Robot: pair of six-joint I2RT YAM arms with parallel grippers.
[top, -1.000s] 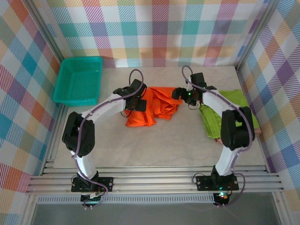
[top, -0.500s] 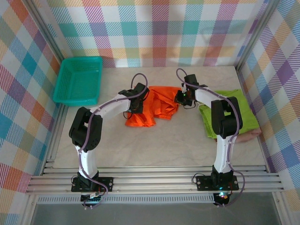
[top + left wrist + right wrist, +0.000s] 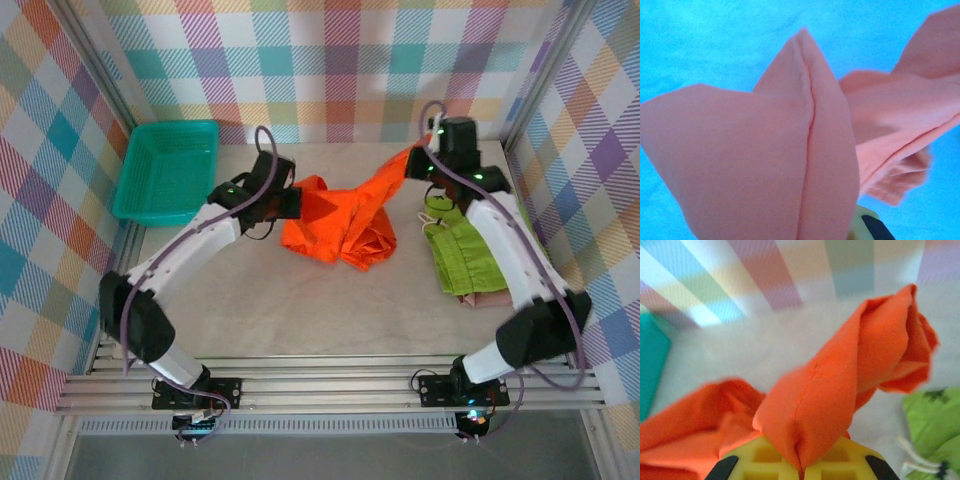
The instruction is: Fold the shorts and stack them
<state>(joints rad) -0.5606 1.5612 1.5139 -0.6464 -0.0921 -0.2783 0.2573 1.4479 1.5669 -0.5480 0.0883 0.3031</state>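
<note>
We see the orange shorts (image 3: 345, 225) stretched between the two arms over the middle of the table (image 3: 330, 310). The left pincer (image 3: 292, 204) is pressed together on the left edge of these shorts, well above the tabletop. The right pincer (image 3: 415, 163) is clamped on the opposite corner, which it holds raised near the back of the table. From that raised corner the cloth slopes down and leftward, and its bunched middle rests on the table between the pincers.

In the right wrist view the orange shorts (image 3: 840, 385) rise in a folded peak straight out of the right pincer (image 3: 801, 467), with a seam of the cloth caught between its yellow fingers (image 3: 765, 460). In the left wrist view the same shorts (image 3: 765, 165) look paler, almost salmon, against a blue-tinted ground. They billow up close to the lens, so we can make out only one fingertip there.

The lime green shorts (image 3: 470, 250) lie flat on the right side of the table, under the right arm, with a white drawstring (image 3: 432, 215) at their far-left corner. The pink shorts (image 3: 492, 298) peek out from beneath their near edge. The teal mesh basket (image 3: 168, 170) sits at the far left corner, well apart from all the shorts.
</note>
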